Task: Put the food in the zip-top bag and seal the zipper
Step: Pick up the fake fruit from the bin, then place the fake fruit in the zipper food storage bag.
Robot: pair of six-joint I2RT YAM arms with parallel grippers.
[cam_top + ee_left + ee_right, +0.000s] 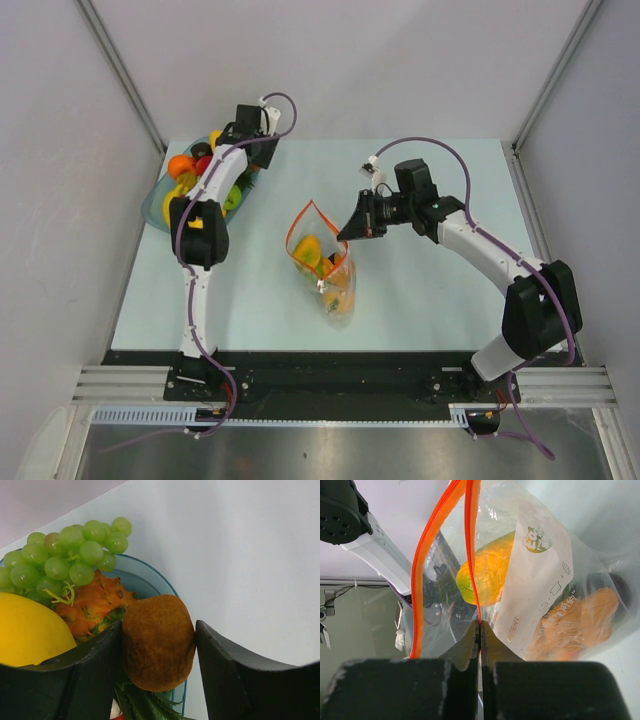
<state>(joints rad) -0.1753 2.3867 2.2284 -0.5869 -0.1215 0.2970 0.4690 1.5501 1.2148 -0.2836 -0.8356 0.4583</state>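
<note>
The mouth of the zip-top bag [335, 290] is held gaping toward 12 o'clock. Its 3 o'clock lip is blocked by the right hand [347, 232], pinched on the zipper [469, 530]. Bare table [250, 290] is left at the bag's 9 o'clock. At 10 o'clock, the dish [153, 208] is crowded with food [182, 166], and the left hand [158, 630] is clamped there on a brown fruit [159, 652].

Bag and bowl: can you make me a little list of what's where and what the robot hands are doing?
left gripper: shut on brown kiwi, at the blue dish
right gripper: pinching the zip-top bag by one zipper strip
zipper state: open, not sealed
in the bag: yellow-orange fruit, orange piece
in the dish: green grapes, yellow fruit
</note>
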